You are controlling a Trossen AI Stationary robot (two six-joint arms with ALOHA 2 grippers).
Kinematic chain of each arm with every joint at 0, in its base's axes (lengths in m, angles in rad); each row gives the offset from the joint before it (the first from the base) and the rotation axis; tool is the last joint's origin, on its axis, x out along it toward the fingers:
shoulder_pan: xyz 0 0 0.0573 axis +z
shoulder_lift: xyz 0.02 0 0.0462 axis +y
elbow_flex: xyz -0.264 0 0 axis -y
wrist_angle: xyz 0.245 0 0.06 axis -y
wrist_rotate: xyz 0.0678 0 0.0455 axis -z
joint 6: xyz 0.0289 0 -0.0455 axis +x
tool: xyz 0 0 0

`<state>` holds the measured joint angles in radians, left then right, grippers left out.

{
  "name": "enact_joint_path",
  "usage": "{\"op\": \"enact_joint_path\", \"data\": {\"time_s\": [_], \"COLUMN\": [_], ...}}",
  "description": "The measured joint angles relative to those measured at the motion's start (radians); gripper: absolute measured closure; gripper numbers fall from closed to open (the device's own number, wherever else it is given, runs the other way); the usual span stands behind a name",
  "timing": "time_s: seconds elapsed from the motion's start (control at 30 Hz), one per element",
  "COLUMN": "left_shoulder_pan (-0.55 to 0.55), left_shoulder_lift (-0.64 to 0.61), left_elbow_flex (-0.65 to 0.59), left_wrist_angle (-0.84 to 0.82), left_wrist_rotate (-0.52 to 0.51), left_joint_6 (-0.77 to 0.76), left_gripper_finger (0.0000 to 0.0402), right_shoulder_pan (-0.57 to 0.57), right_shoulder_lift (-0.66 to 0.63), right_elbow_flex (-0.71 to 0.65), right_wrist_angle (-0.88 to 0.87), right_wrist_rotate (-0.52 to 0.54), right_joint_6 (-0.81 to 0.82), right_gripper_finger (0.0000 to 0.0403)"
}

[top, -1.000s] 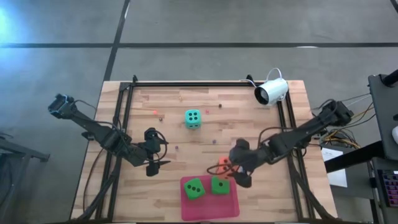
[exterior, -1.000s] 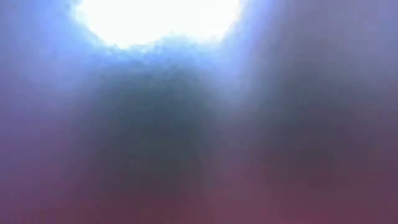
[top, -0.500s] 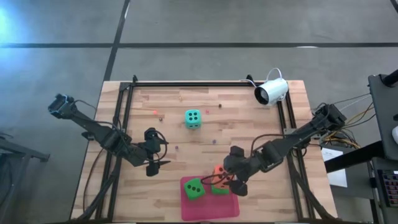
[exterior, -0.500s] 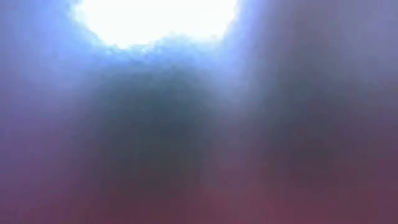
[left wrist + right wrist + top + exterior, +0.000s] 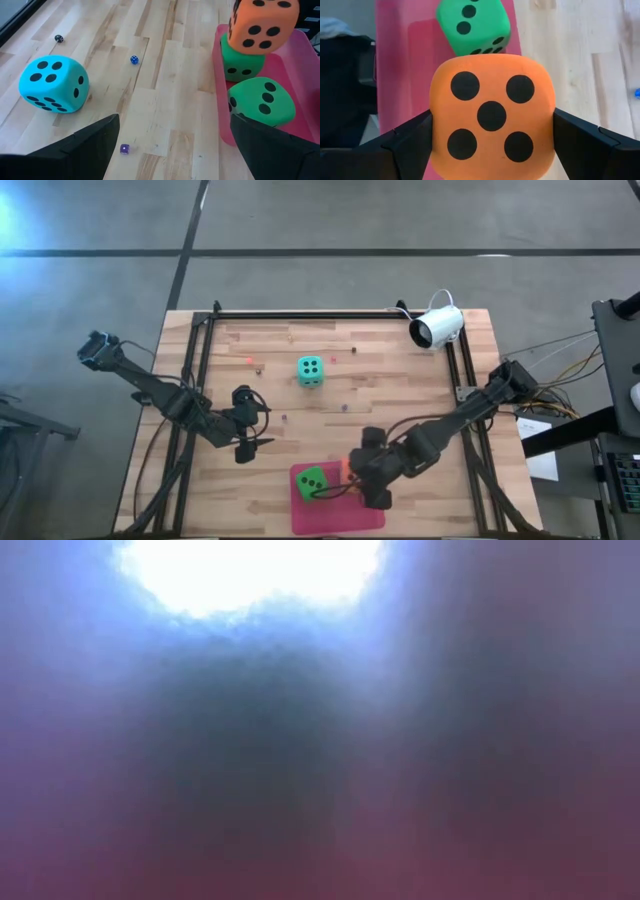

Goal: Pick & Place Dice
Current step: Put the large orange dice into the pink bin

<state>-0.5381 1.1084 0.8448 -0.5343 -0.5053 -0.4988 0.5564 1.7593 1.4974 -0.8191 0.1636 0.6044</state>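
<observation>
Pale wood-plank table (image 5: pixel 400 380): right gripper (image 5: pixel 492 137) clamps the rounded foam orange-red die (image 5: pixel 492 130); left gripper (image 5: pixel 172 150) gapes.

A white camera (image 5: pixel 437 327) sits at the table's (image 5: pixel 390 380) far right corner (tiny dice (image 5: pixel 134 59) dot the wood).

Nothing but blur: a bright white glare (image 5: pixel 250 570) along the upper edge, a dark bluish patch (image 5: pixel 250 740) beneath it, fading to dull purple-red haze (image 5: pixel 480 840) toward the lower part. No table, arm or object distinguishable.
</observation>
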Motion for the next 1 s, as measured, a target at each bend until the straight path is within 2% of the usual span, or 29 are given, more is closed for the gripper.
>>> {"op": "enact_joint_path", "data": {"time_s": [0.37,1.0], "left_shoulder_pan": [-0.001,-0.001], "left_shoulder_lift": [0.0,0.0], "left_elbow_flex": [0.0,0.0], "left_wrist_angle": [0.0,0.0], "left_wrist_rotate": [0.0,0.0], "left_joint_6": [0.0,0.0], "left_gripper_finger": [0.0015,0.0014], "right_shoulder_pan": [0.003,0.002], "right_shoulder_lift": [0.02,0.024], "right_elbow_flex": [0.036,0.035], "right_wrist_angle": [-0.022,-0.016], "right_wrist_rotate": [0.016,0.02], "right_joint_6": [-0.044,-0.062], "right_gripper_finger": [0.0039,0.0037]}}
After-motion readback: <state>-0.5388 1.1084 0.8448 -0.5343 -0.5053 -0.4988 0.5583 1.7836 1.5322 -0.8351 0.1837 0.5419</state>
